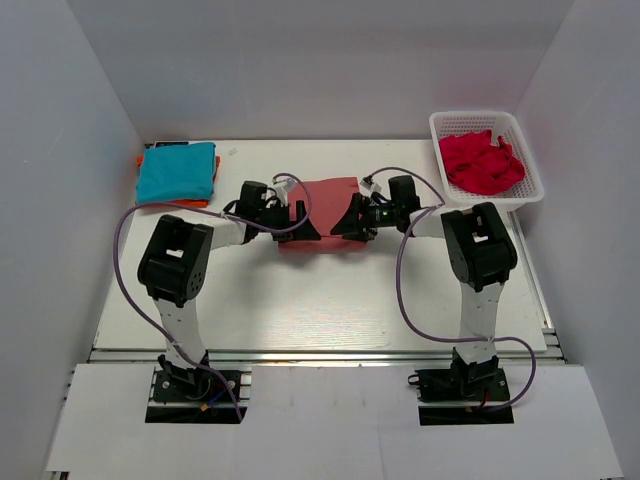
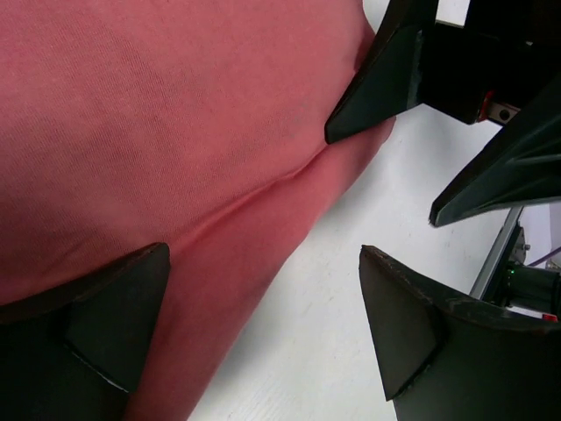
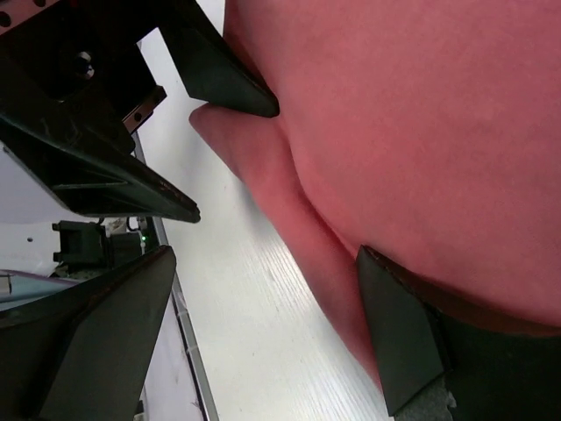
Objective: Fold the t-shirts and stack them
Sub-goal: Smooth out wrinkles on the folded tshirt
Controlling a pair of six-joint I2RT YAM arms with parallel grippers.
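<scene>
A folded salmon-pink t-shirt [image 1: 325, 205] lies flat at the table's middle. My left gripper [image 1: 304, 228] and right gripper [image 1: 346, 224] face each other at its near edge, tips close together. In the left wrist view the left gripper [image 2: 263, 320] is open: one finger [image 2: 96, 324] is over the shirt [image 2: 175, 132], the other [image 2: 412, 333] over bare table. In the right wrist view the right gripper [image 3: 263, 329] is open the same way, one finger [image 3: 408, 342] on the shirt [image 3: 421, 114]. Neither holds cloth.
A folded teal shirt [image 1: 177, 172] lies on an orange one at the back left. A white basket [image 1: 530, 170] with crumpled red shirts [image 1: 482, 163] stands at the back right. White walls enclose the table on three sides.
</scene>
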